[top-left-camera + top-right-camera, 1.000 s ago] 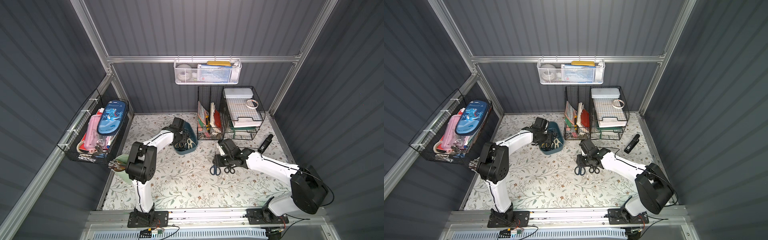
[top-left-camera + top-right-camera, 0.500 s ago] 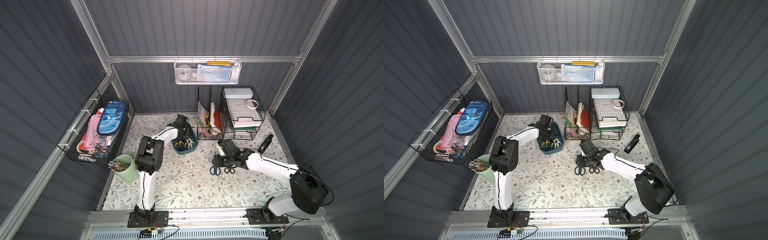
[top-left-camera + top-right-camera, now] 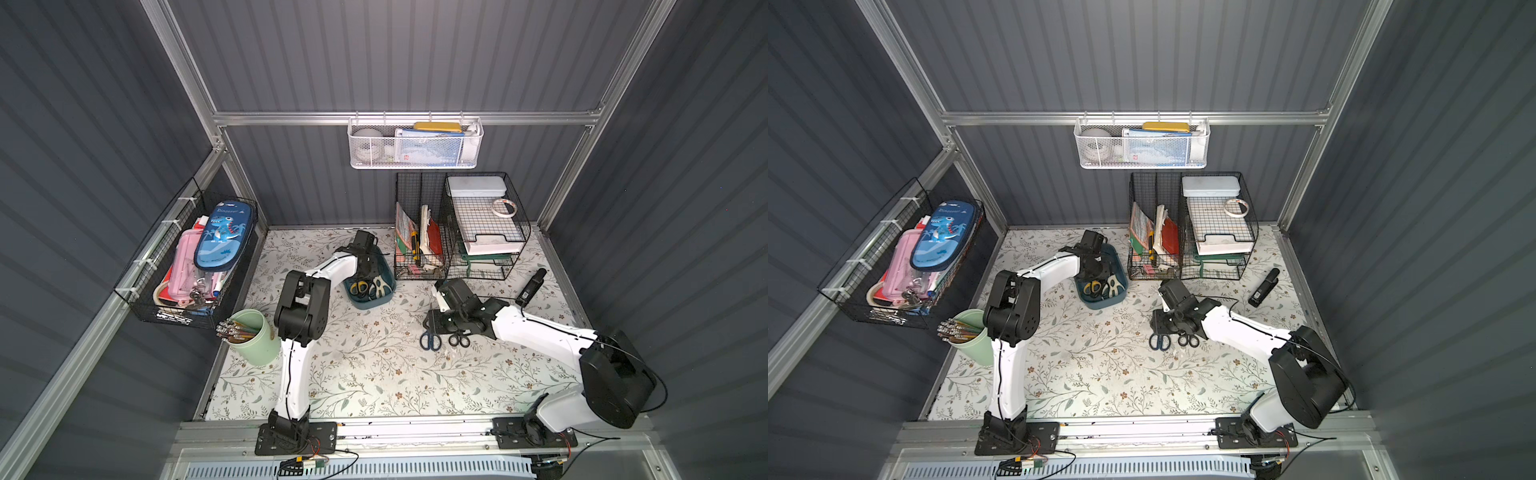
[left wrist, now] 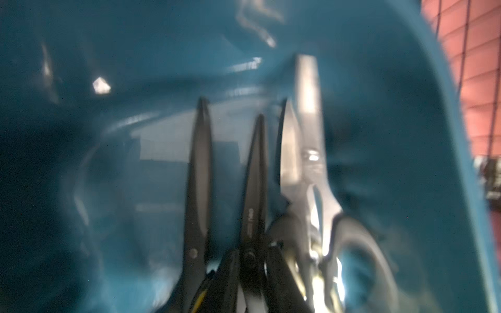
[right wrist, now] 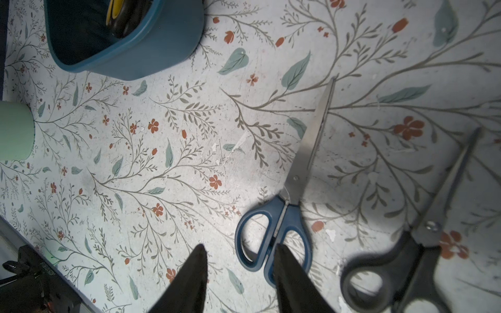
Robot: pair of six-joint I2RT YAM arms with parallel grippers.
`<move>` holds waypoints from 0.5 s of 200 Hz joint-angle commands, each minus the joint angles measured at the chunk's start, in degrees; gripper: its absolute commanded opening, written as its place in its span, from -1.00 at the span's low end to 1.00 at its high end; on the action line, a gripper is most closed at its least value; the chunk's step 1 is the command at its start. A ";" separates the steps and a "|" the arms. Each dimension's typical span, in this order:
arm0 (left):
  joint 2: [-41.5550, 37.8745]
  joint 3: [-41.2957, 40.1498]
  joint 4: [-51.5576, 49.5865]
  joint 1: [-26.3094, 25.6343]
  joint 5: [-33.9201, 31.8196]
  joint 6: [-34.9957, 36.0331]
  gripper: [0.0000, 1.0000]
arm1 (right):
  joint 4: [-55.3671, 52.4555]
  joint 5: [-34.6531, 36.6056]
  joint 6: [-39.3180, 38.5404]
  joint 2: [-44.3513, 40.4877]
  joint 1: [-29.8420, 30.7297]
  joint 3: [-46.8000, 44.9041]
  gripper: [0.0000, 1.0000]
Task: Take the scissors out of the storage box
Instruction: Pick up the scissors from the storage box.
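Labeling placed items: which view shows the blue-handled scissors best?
Right wrist view: the blue-handled scissors lie whole on the mat, blades and handles sharp. In both top views they are small, only the handles showing. The left wrist view shows just the storage box interior, not them.

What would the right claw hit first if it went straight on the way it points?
The right claw would likely meet the bare mat first, close beside the blue scissors; one fingertip may clip their handle, as depth is unclear.
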 commanded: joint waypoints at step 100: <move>-4.62 -2.16 -0.13 0.73 -1.63 0.69 -1.00 | -0.50 -1.50 -0.22 2.53 0.35 2.79 -0.12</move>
